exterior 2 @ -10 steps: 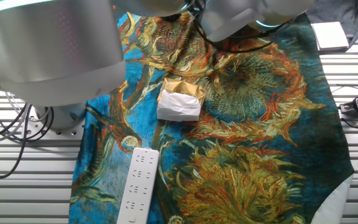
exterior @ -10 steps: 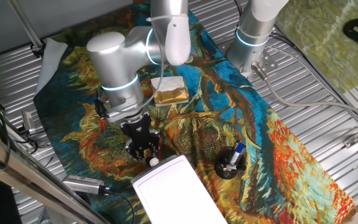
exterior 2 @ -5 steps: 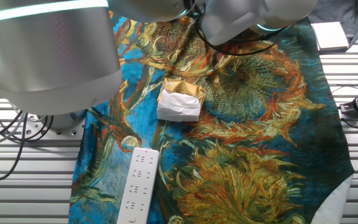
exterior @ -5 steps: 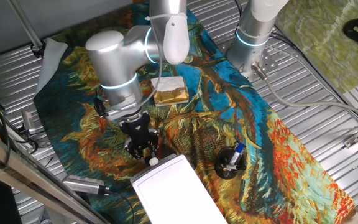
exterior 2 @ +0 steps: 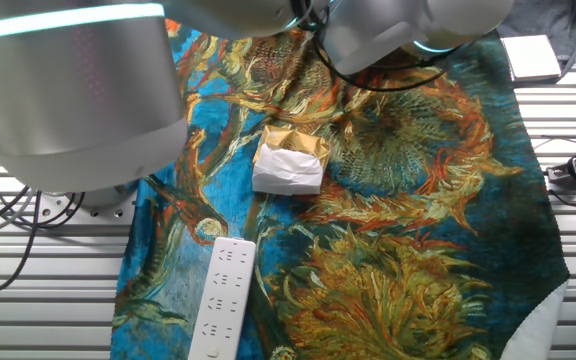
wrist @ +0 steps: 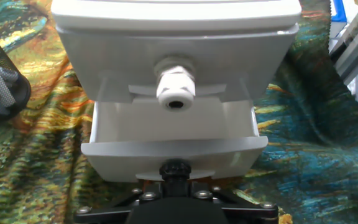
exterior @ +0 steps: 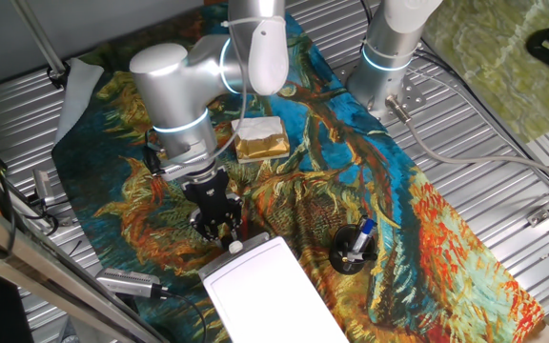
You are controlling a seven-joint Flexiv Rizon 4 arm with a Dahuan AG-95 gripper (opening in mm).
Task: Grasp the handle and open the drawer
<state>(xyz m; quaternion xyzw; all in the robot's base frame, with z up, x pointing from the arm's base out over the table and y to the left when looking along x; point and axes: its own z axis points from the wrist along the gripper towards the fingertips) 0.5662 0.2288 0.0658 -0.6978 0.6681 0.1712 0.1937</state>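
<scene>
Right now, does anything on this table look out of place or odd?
Only the lower drawer of the white box: it sticks out partly open, while the upper drawer, with its round knob, sits shut. Nothing looks spilled or broken.

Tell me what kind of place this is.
Probably a robot lab bench: a ribbed metal table under a painted-pattern cloth, a second arm's base bolted on, and cables trailing off the edge.

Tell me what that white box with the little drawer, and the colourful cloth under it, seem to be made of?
The box and its drawer look like smooth moulded plastic: even white, rounded corners, soft sheen. The knob looks the same. The cloth seems a printed woven fabric, matte, with swirling painted flowers and slight wrinkles; the exact fibre cannot be told.
</scene>
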